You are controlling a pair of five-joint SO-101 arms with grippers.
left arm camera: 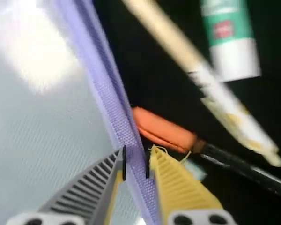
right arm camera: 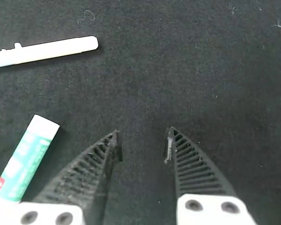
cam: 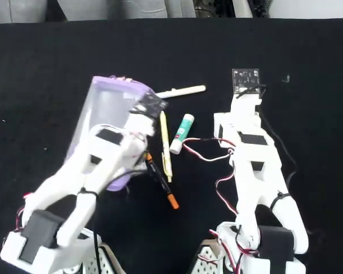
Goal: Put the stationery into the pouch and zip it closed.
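A translucent pouch (cam: pixel 106 108) with purple trim is tilted up off the black table (cam: pixel 308 57). My left gripper (cam: pixel 147 106) is shut on its purple edge (left arm camera: pixel 113 108), both fingers pinching the trim. Beside the pouch lie a yellow pen (cam: pixel 166 145), a green-and-white glue stick (cam: pixel 182 133), a cream pen (cam: pixel 183 91) and a black pen with an orange cap (cam: pixel 161 184). The left wrist view has the orange cap (left arm camera: pixel 161 131), the yellow pen (left arm camera: pixel 201 79) and the glue stick (left arm camera: pixel 229 37) close by. My right gripper (right arm camera: pixel 143 147) is open over bare table, near the glue stick (right arm camera: pixel 23 164) and the cream pen (right arm camera: pixel 42 50).
The black cloth runs to a far edge with pale furniture (cam: pixel 148 7) behind it. Red and white cables (cam: pixel 208 145) loop from the right arm over the table near the glue stick. Open tabletop lies to the far right and far left.
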